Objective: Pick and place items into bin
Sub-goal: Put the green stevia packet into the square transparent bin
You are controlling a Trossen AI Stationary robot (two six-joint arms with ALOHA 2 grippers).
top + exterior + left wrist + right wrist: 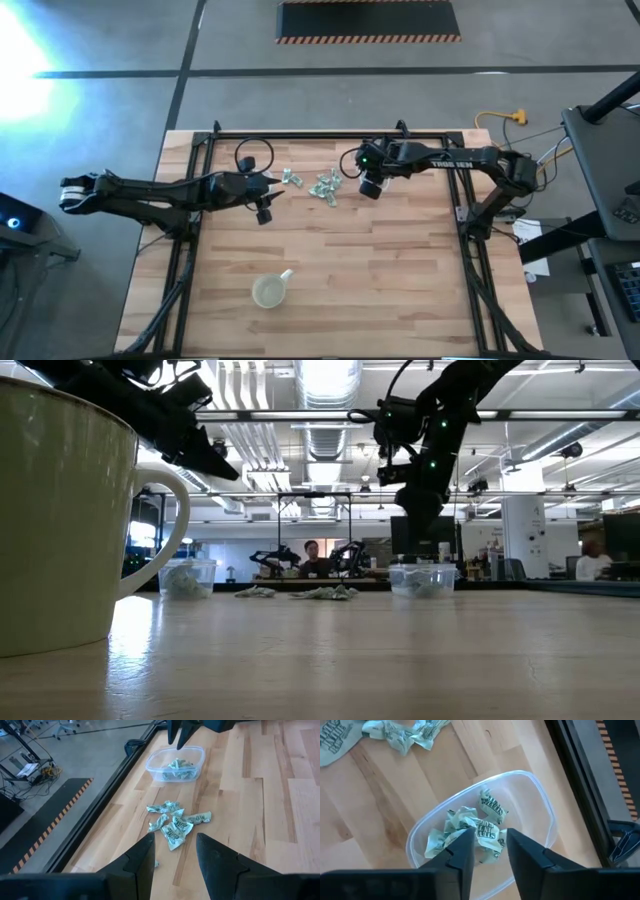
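The items are small crumpled pale green wrappers. A loose pile lies on the wooden table, also seen in the high view. More of the items lie in a clear bin. My right gripper hangs open just over that bin, pointing steeply down, with nothing between its fingers. It shows over the bin in the left wrist view too. My left gripper is open and held above the table, left of the pile, aimed at it.
A second clear container with pale pieces stands at the far left. A yellowish cup with a handle sits near the table's front edge. A black frame rail runs along the far edge. People sit in the room behind.
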